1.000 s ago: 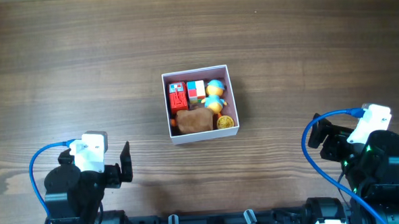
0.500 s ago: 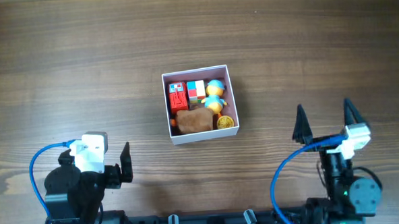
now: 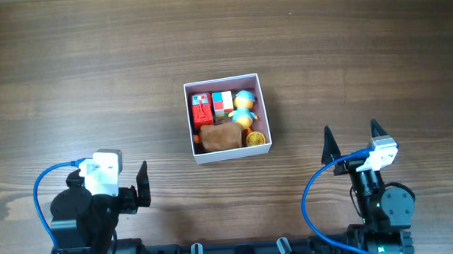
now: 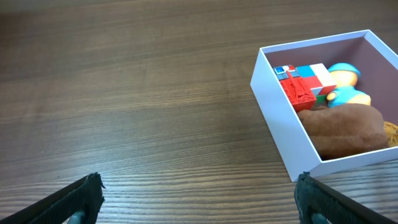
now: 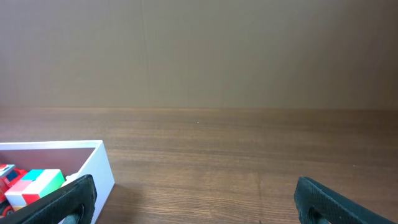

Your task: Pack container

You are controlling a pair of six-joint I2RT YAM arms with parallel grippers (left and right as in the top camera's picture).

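The container (image 3: 235,153), a square white box with a dusty-pink inside, sits at the table's middle. It holds a red block (image 3: 202,109), a coloured cube (image 3: 222,103), a blue-and-yellow figure (image 3: 244,105), a brown plush (image 3: 221,136) and a small orange round piece (image 3: 255,138). My left gripper (image 3: 142,184) is open and empty near the front left. In the left wrist view (image 4: 199,185) the container (image 4: 283,127) lies ahead to its right. My right gripper (image 3: 351,137) is open and empty, right of the container and nearer the front. In the right wrist view (image 5: 194,188) the container's corner (image 5: 102,168) is at the left.
Bare wooden tabletop (image 3: 94,71) lies all around the container. Blue cables (image 3: 314,207) loop at both arm bases along the front edge. A plain wall (image 5: 199,50) stands beyond the table's far edge.
My right arm has swung from the front-right corner toward the left, and its open jaws now point to the table's far side. The left arm and the container have not moved.
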